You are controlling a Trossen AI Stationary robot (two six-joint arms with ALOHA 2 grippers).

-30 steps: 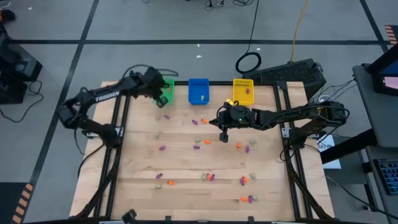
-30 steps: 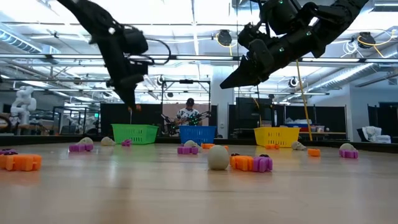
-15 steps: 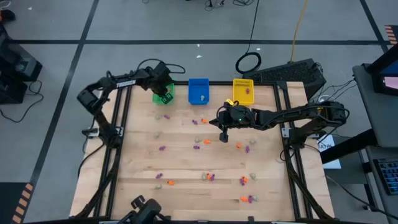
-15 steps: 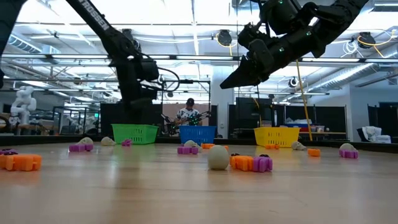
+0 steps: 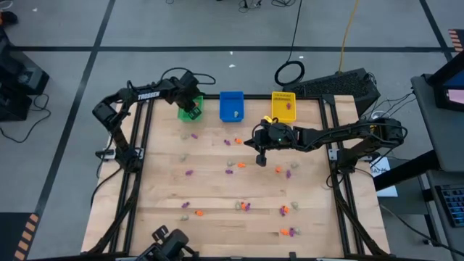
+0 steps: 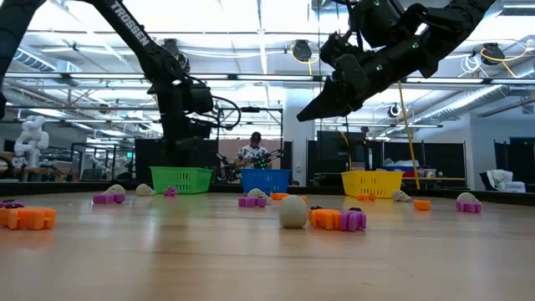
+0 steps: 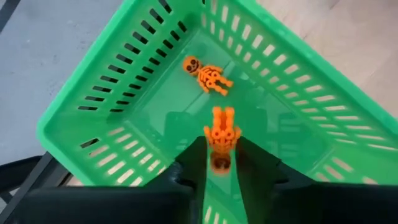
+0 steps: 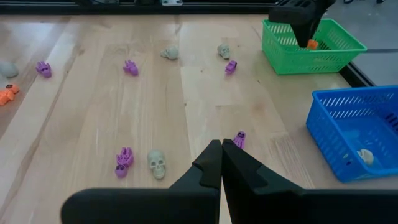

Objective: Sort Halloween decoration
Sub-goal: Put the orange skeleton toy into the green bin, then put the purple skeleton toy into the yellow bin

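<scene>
Tiny orange, purple and pale trinkets (image 5: 239,164) lie scattered over the wooden table. My left gripper (image 5: 191,110) hangs over the green bin (image 5: 199,96) at the far edge, opening to let go of an orange skeleton trinket (image 7: 221,132). A second orange skeleton (image 7: 208,74) lies flat on the bin's floor. My right gripper (image 5: 260,161) hovers shut and empty above the table's middle, well clear of the trinkets (image 8: 157,164) below it. My left gripper is releasing the orange skeleton from between its two fingertips (image 7: 194,158), coming from above and pointing down into the green bin. One end of the trinket (image 7: 219,155) sits between the fingers, and its legs (image 7: 222,115) stick out beyond them. It is lifted clear of the bin's floor.
A blue bin (image 5: 231,106) with one pale piece in it (image 8: 365,155) and a yellow bin (image 5: 283,106) stand beside the green one along the far edge. A black frame (image 5: 135,167) borders the table. Trinkets (image 6: 338,219) also lie near the near edge. A person (image 6: 253,155) stands beyond the table.
My left arm has swung its elbow and turned its wrist, and the gripper has moved a little toward the far edge, farther over the green bin. It has begun to let go of the orange trinket. Most of this came in the first half second.
</scene>
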